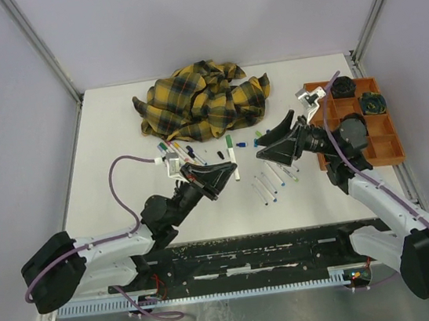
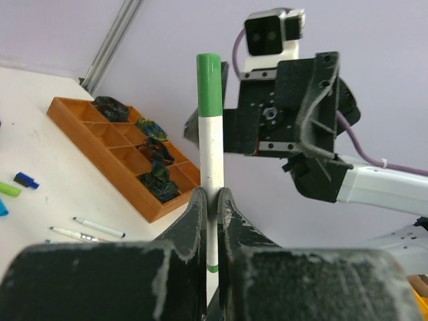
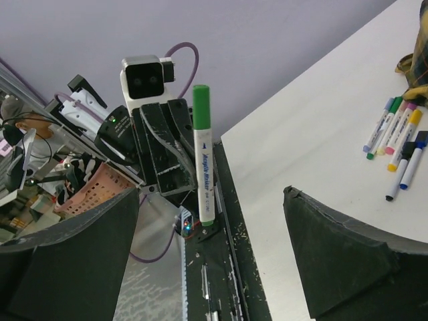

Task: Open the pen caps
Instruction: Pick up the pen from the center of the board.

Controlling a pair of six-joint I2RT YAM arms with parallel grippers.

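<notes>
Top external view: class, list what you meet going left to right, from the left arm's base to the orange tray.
left arm's base → left gripper, shut on the green-capped pen → right gripper, open → orange tray. The plaid cloth overlaps both grippers, so it is left out.

Pen [image 2: 212, 157] white, cap [image 2: 208, 83] green. Cloth [image 1: 202, 99] yellow-black plaid. Tray [image 1: 382, 140] orange; bench [image 1: 116, 134] white; wall [image 1: 180, 22] pale lilac.

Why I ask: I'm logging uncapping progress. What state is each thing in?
Green pen: gripped at the barrel.
Green cap: on the pen.
Left fingers: shut on the green pen.
Right fingers: open, holding nothing.
Plaid cloth: crumpled.
Pens beside the cloth: lying flat, apparently capped.
</notes>
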